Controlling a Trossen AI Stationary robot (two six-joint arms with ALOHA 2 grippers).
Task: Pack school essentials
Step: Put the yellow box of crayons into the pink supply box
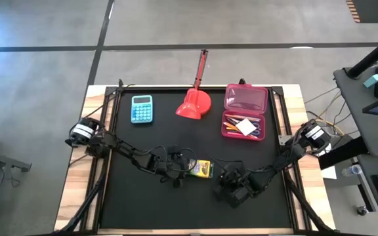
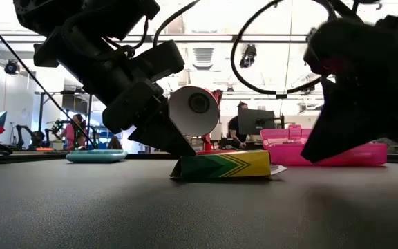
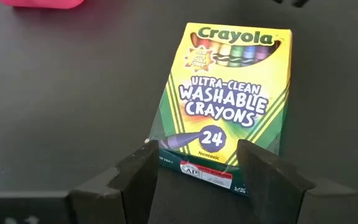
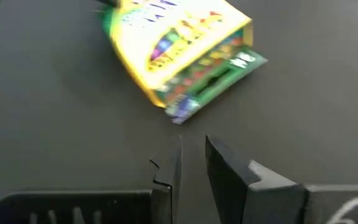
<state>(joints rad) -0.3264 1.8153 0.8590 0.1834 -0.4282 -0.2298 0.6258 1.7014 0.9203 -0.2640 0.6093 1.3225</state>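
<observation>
The yellow-green crayon box (image 1: 202, 169) lies flat on the black mat near the table's middle, its printed face up (image 3: 225, 93). My left gripper (image 3: 196, 148) is open and low over the box's bottom end, coming from the table's left (image 1: 181, 168). My right gripper (image 4: 193, 146) hovers just right of the box (image 1: 224, 178), its fingers nearly together and holding nothing. The open pink pencil case (image 1: 245, 110) at the far right holds pencils and a white square (image 1: 245, 126). My left gripper has one finger (image 3: 143, 168) on each side of the crayon box's bottom end (image 3: 197, 169), slanting down from the table's left. The box rests flat on the mat. Whether the fingers touch its sides, I cannot tell.
A light-blue calculator (image 1: 142, 109) lies at the far left of the mat. A red desk lamp (image 1: 194, 103) sits at the far middle, its arm reaching past the far edge. The near half of the mat (image 1: 176, 206) is bare.
</observation>
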